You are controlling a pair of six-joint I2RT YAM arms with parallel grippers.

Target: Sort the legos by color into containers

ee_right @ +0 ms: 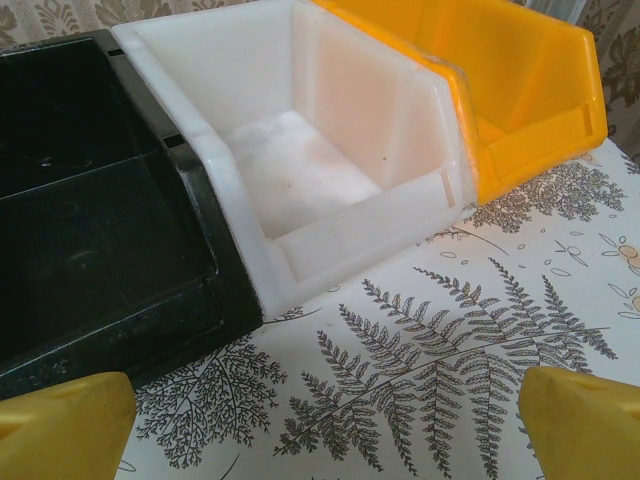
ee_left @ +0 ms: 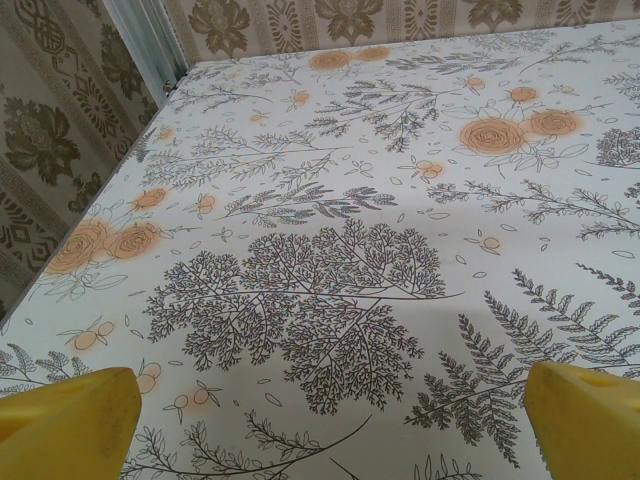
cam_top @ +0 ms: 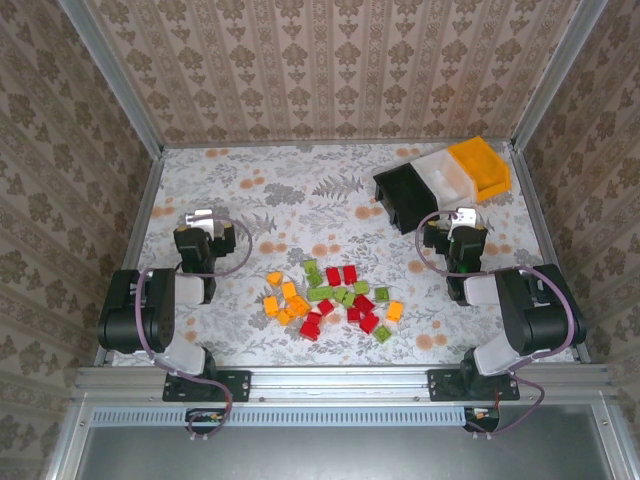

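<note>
The left pincer [cam_top: 203,220] has its two fingers wide apart and it is empty. It sits over a bare bit of the flowery table [cam_top: 300,190] on the left side, away from the bricks. The right pincer [cam_top: 462,220] is wide apart and empty too. It sits just in front of the bins, close to them but not touching.

The legos [cam_top: 328,297] lie in a loose pile near the front of the table, between the two arms. Red, green and orange ones are all mixed up.

Three bins stand joined in a slanted row at the back right: the black bin [cam_top: 405,195], then the white bin [cam_top: 447,178], then the orange-yellow bin [cam_top: 482,165] nearest the corner.

The view from above shows the pile and both arms. The left wrist view shows yellow fingertips [ee_left: 70,425] at the bottom corners, and past them ferns and orange roses on the table, up to the wall. The right wrist view looks into the bins: the white floor is bare and the black one looks bare. I cannot see inside the orange-yellow one.

Papered walls [cam_top: 340,70] close three sides, and a metal rail [cam_top: 340,385] runs along the front. There is open table between the pile and the back wall.
</note>
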